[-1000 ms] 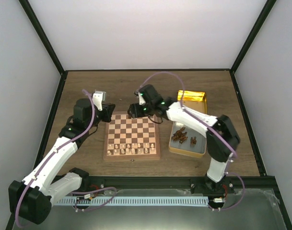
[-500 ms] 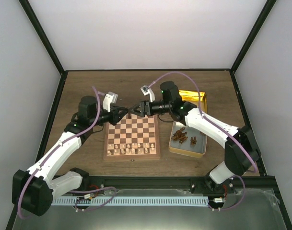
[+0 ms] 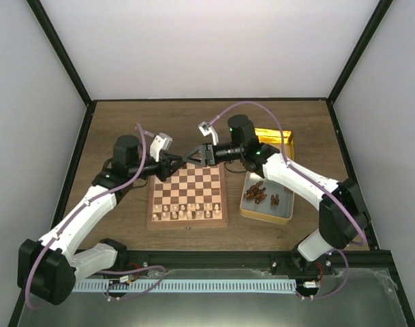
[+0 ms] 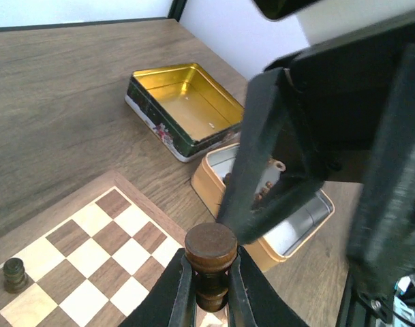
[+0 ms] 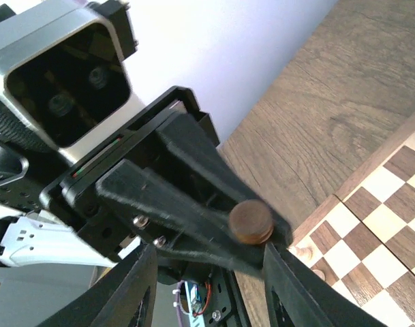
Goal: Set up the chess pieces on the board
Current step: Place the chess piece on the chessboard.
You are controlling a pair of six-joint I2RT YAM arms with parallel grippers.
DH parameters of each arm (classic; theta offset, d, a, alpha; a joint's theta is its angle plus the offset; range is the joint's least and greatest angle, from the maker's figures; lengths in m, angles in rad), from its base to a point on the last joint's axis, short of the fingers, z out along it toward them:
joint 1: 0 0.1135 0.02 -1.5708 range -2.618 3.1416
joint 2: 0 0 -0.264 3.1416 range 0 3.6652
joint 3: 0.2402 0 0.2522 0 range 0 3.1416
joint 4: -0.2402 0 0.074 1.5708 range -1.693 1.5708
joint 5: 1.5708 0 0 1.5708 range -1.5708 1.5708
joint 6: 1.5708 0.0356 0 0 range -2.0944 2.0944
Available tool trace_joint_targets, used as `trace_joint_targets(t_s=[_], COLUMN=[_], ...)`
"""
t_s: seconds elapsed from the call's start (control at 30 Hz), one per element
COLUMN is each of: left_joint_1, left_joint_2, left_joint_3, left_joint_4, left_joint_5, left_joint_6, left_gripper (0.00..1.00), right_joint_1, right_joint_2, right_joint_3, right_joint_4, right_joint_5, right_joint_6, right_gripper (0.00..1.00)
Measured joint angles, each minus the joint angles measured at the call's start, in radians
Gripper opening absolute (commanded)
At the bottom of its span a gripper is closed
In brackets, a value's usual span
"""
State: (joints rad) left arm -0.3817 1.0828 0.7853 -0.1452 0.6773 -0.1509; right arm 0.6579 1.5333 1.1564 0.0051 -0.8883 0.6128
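The left hand [image 4: 210, 289] is clenched on a dark chess piece [image 4: 210, 246], a turned wooden man with a flat, round end. Its fingers [image 4: 182, 296] cover the stem lower down, so the kind of piece cannot be told. The right hand [image 5: 207, 253] meets it tip to tip, closing, its matte black fingers [image 5: 140, 289] spread to either side of that round end; whether either one touches the wood is hard to make out. Both hands hang over the far edge of the board [image 4: 91, 253], whose light and dark checks run beneath the left hand. A second dark piece [image 4: 14, 274], small and ridged, stands on a square below and to one side of that hand. Past the hands a gold tin [image 4: 206, 185] lies on the wood-grain surface [image 4: 71, 88], largely hidden by a finger of the right hand, the brown pieces inside it only a blur. Farther off sits an open tin [image 4: 187, 109], shiny gold inside with dark printed sides. Seen from above, pale chessmen [image 3: 187, 211] stand in two rows on the board's near side, well apart from both hands
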Motion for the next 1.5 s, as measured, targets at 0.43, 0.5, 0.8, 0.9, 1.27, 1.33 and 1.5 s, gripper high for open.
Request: trace_joint_targets(t_s=[0.43, 0.5, 0.8, 0.9, 1.27, 1.33, 1.5], left_joint_1=[-0.006, -0.006, -0.012, -0.015, -0.017, -0.016, -0.016], left_joint_2=[0.029, 0.031, 0.05, 0.051, 0.047, 0.043, 0.029], left_joint_3=[0.078, 0.084, 0.094, 0.096, 0.098, 0.097, 0.085], left_joint_4=[-0.185, -0.203, -0.266, -0.272, -0.268, -0.261, -0.229], left_joint_5=[0.032, 0.025, 0.0, -0.001, -0.016, -0.021, -0.027], left_joint_6=[0.191, 0.21, 0.238, 0.238, 0.227, 0.214, 0.168], left_gripper=[0.08, 0.08, 0.08, 0.09, 0.2, 0.27, 0.42], right_joint_1=[0.009, 0.013, 0.019, 0.019, 0.021, 0.021, 0.021], right_joint_2=[0.076, 0.081, 0.109, 0.11, 0.113, 0.112, 0.089], right_joint_3=[0.102, 0.109, 0.124, 0.124, 0.12, 0.106, 0.044], right_joint_4=[-0.151, -0.166, -0.221, -0.225, -0.198, -0.161, -0.055], right_joint_5=[0.082, 0.082, 0.06, 0.043, 0.005, 0.003, 0.008], right_joint_6=[-0.054, -0.06, -0.08, -0.082, -0.06, -0.034, 0.051], right_gripper=[0.36, 0.36, 0.32, 0.27, 0.19, 0.19, 0.19])
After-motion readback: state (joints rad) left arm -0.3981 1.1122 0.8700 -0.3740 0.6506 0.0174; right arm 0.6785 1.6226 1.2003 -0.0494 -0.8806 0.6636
